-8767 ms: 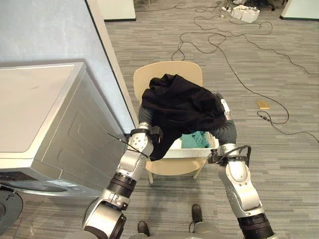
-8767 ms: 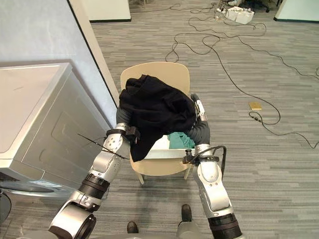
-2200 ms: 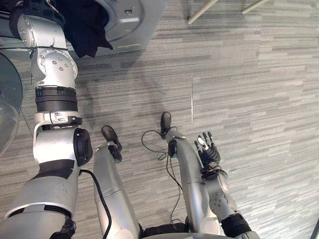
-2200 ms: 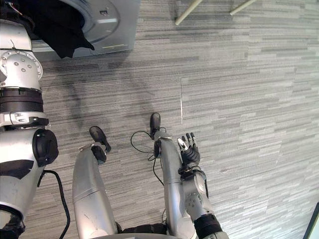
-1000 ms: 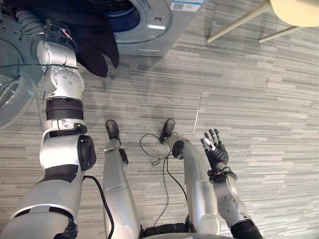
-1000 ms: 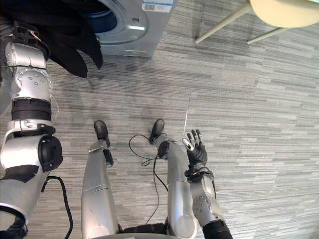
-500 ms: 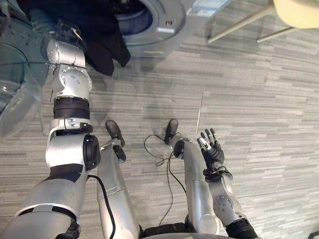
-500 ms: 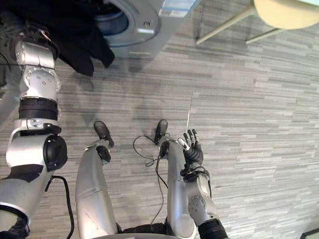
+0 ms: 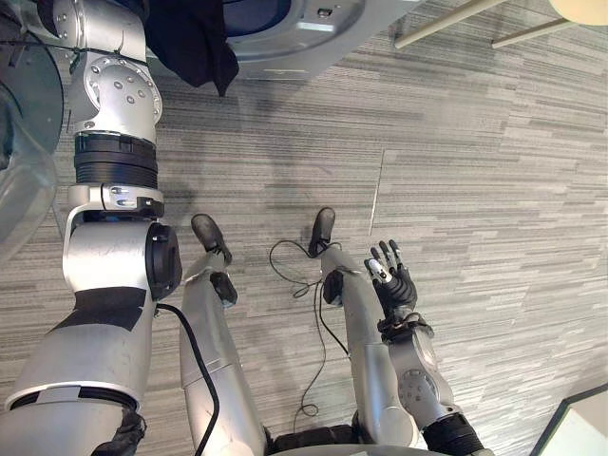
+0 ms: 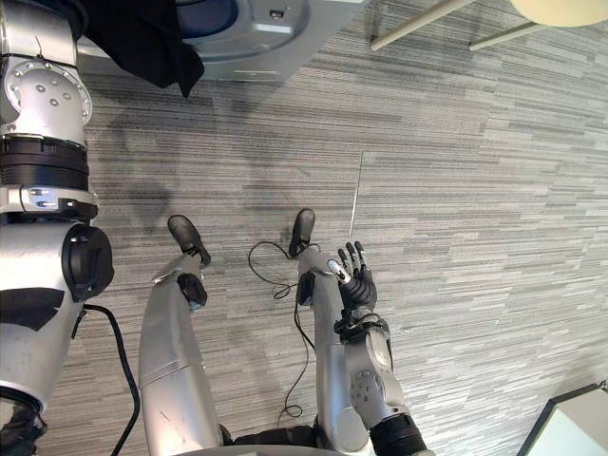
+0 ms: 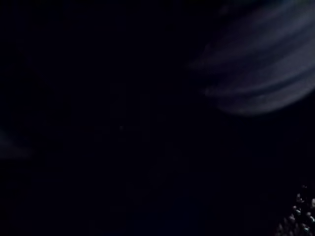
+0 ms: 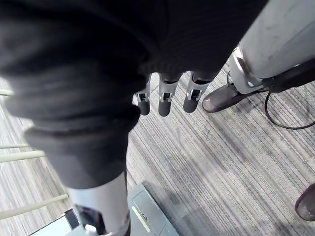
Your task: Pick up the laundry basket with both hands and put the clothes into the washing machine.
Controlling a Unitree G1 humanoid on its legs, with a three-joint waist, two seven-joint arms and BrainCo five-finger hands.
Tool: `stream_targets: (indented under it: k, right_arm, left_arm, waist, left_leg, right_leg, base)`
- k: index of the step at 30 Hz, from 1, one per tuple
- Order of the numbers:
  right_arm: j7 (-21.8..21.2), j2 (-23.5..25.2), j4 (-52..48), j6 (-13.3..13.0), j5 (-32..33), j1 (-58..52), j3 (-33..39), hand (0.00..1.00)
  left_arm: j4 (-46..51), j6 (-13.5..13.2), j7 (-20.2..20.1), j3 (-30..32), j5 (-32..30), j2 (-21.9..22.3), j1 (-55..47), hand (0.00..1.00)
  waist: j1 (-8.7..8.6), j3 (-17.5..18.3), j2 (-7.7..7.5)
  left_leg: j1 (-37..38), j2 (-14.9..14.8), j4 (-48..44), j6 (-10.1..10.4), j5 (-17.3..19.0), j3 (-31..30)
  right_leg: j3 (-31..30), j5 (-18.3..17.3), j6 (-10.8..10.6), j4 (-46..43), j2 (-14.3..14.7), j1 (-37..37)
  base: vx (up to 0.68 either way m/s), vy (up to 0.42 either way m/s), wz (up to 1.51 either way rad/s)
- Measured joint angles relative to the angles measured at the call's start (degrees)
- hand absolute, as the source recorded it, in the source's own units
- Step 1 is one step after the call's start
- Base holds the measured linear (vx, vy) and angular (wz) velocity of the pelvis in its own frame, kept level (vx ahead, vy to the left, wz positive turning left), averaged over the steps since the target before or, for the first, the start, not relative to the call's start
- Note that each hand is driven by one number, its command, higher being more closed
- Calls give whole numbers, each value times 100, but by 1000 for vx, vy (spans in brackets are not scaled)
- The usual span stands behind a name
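eyes: head, facing down, share floor [image 9: 475, 142] | left wrist: very close, dark | right wrist: along robot hand [image 12: 166, 98], floorward

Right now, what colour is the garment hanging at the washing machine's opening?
The garment is plain black, clearest in the left eye view.

Black garment [image 10: 142, 43] against washing machine [image 10: 275, 47]

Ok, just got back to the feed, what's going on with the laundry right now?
The robot is at the washing machine, loading clothes. Its left arm reaches up to the drum opening, where a black garment hangs partly out over the rim; the hand on that arm is hidden by the cloth. The right hand is open, holds nothing and hangs low over the carpet floor.
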State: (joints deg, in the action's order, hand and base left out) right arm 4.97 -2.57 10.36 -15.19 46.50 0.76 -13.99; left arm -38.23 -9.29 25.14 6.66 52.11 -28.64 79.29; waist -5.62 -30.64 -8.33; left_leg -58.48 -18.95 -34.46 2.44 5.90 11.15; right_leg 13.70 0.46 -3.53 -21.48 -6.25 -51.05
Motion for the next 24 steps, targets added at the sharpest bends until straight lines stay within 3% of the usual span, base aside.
stream_targets:
  k: [4,13,14,17,20,22,24]
  right_arm:
    - [13,-59,-29,0,-36,-6,132,0]
    - [37,-333,-594,-6,-221,-92,225,0]
    - [39,-406,-708,-6,-226,-132,224,0]
    - [25,-719,-1138,-19,-245,-309,291,0]
    - [17,-796,-1391,-64,-264,-700,507,0]
    - [-8,-884,-1399,-64,-262,-806,643,0]
    - [-176,-914,-1410,-105,-253,-814,838,0]
  left_arm:
    - [1,-2,10,-29,-1,-1,116,100]
    - [18,-31,54,-445,139,-388,1130,100]
    - [30,-80,124,-455,143,-446,1136,0]
    - [59,-108,368,-523,148,-607,1364,0]
    - [190,-97,326,-662,-60,-857,1468,0]
    - [179,132,345,-647,-993,-1051,1456,0]
    - [156,678,241,-654,-2767,-1323,1398,0]
  waist:
    - [-24,0,0]
    - [-76,0,1]
    - [-68,0,0]
    - [-38,0,1]
    - [-37,0,0]
    - [-51,0,1]
    - [-33,0,0]
  left_leg:
    - [73,-1,157,15,-22,57]
    - [-102,-18,460,4,-118,338]
    - [-118,-21,461,6,-116,360]
    - [-218,-88,463,-2,-95,406]
    - [-282,-96,454,6,-42,460]
    - [-288,-108,439,6,-42,485]
    - [-285,-165,373,6,-42,490]
  right_leg:
    - [-46,106,-10,226,53,39]
    - [-225,936,-87,1690,247,174]
    - [-277,1039,-157,1801,258,173]
    - [-350,1569,-273,2265,348,170]
    - [-458,1754,-295,2516,365,167]
    - [-530,1829,-318,2581,376,167]
    - [-605,1890,-282,2580,424,168]
  base:
    - [36,1,-10]
    - [21,-16,-17]
    - [5,-16,-27]
    - [-12,-10,-32]
    - [-30,-9,-16]
    - [-36,-15,-13]
    - [-36,-19,-15]
